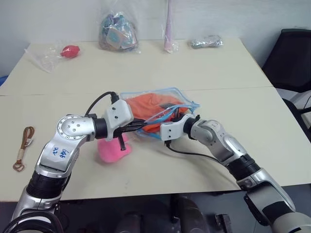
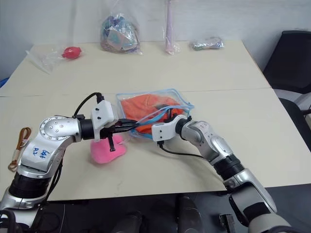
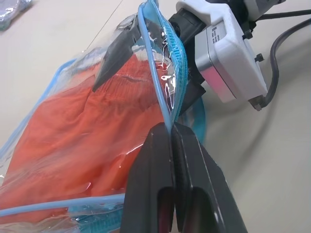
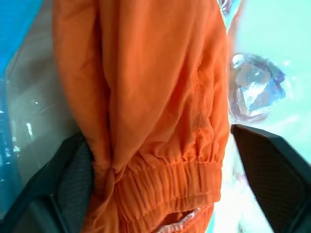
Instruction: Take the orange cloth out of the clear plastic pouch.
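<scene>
We are holding the clear plastic pouch with blue zipper trim point(image 1: 160, 109) near the middle of the pale bench point(image 1: 204, 73), just in front of us. Our left hand point(image 3: 171, 133) is clenched tight on the blue edge of the pouch's mouth, pinching the trim between both black fingers and lifting that lip up off the bench. Our right hand point(image 4: 155, 160) is reaching into the opening with its fingers spread wide on either side of the bright orange wrinkled cloth point(image 4: 146, 97); the gathered hem of the cloth is sitting between the two pads, but they are not yet pressing on it, so we are judging it as released rather than gripping.

The orange cloth is lying almost wholly inside the pouch, showing through the clear wall, with only its hem end at the mouth. So, as we are reading it, the opening of the pouch is done and the reach is made, while the pinch on the cloth and the whole pull-out are left to do.

A fluffy pink plush point(image 1: 112, 149) is lying on the bench just under our left forearm, touching nothing of the pouch as far as we can tell.
</scene>
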### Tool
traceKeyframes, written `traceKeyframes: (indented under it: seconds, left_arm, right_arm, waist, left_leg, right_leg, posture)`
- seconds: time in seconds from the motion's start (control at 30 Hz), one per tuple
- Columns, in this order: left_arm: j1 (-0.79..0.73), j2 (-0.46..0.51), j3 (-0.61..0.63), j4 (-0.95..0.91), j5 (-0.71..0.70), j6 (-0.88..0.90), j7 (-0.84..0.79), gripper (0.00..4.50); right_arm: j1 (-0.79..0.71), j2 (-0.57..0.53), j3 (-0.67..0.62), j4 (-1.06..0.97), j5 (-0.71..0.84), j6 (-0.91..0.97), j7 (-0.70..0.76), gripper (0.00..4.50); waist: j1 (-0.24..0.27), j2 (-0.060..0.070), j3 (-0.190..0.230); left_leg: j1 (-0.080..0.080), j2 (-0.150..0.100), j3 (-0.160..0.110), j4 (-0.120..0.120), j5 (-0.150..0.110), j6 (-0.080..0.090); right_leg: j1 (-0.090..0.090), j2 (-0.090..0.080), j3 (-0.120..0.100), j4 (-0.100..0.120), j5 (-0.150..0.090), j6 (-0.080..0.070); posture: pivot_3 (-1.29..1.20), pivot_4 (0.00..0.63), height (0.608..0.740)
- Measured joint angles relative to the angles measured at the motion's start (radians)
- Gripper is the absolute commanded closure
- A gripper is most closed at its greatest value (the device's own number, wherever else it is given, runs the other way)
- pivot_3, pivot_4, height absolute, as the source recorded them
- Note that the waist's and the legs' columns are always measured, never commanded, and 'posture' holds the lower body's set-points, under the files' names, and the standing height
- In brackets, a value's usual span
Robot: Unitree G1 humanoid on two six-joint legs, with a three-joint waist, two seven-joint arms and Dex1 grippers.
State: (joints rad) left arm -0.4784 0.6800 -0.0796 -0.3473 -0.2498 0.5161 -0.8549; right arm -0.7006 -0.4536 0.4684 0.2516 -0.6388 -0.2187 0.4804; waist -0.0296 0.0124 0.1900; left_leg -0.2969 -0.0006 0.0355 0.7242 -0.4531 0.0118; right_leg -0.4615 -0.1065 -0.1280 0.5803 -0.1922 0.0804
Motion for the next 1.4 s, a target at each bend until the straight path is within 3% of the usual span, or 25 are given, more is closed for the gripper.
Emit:
traceKeyframes:
  seconds: [0.23,0.33,0.63,0.93,1.27,1.4]
  left_arm:
    - [0.000,0.000,0.000,0.001,0.000,0.000,0.003,4.50]
    - [0.000,-0.001,0.000,0.002,0.000,0.001,0.003,4.50]
    - [-0.028,-0.051,-0.001,0.016,-0.005,0.031,0.046,4.50]
    - [-0.096,-0.095,-0.029,0.108,0.048,0.029,0.120,4.50]
    - [-0.104,-0.116,-0.095,0.171,0.128,-0.061,0.121,4.50]
    - [-0.116,-0.124,-0.118,0.203,0.149,-0.094,0.113,4.50]
  right_arm:
    - [0.003,0.012,0.020,0.043,0.000,-0.001,0.001,3.55]
    - [0.002,0.012,0.022,0.049,0.002,-0.001,0.006,4.46]
    - [0.042,-0.040,-0.003,-0.028,0.036,-0.022,0.082,4.46]
    - [0.166,-0.150,-0.086,-0.299,0.231,0.056,0.327,4.46]
    - [0.216,-0.228,-0.140,-0.474,0.371,0.093,0.459,4.46]
    - [0.258,-0.278,-0.179,-0.549,0.499,0.102,0.538,4.46]
  waist:
    - [0.000,0.000,0.000]
    - [0.001,0.000,0.000]
    - [0.012,-0.001,-0.001]
    - [0.021,0.000,0.000]
    - [0.029,-0.001,0.000]
    - [0.034,-0.001,0.000]
  left_leg:
    - [0.000,0.000,0.000,0.000,0.000,0.000]
    - [0.000,0.000,-0.001,0.000,0.000,0.000]
    - [-0.001,-0.001,-0.005,0.000,0.000,0.000]
    - [-0.002,-0.002,-0.004,0.000,0.000,0.000]
    - [-0.002,-0.002,-0.003,0.000,0.000,0.000]
    - [-0.002,-0.003,-0.003,0.000,0.000,0.001]
  right_leg:
    - [0.000,-0.001,0.000,0.001,0.000,0.000]
    - [0.000,-0.001,0.000,0.001,0.000,0.000]
    - [0.000,-0.003,-0.003,-0.001,0.000,0.000]
    - [-0.001,-0.002,-0.004,-0.003,0.000,0.001]
    - [-0.001,-0.002,-0.004,-0.003,0.000,0.001]
    - [0.000,-0.002,-0.004,-0.003,0.001,0.001]
  posture:
    - [0.00,0.150,0.740]
    - [0.00,0.150,0.740]
    - [0.00,0.150,0.740]
    - [0.00,0.150,0.740]
    - [0.00,0.150,0.740]
    - [0.00,0.150,0.740]
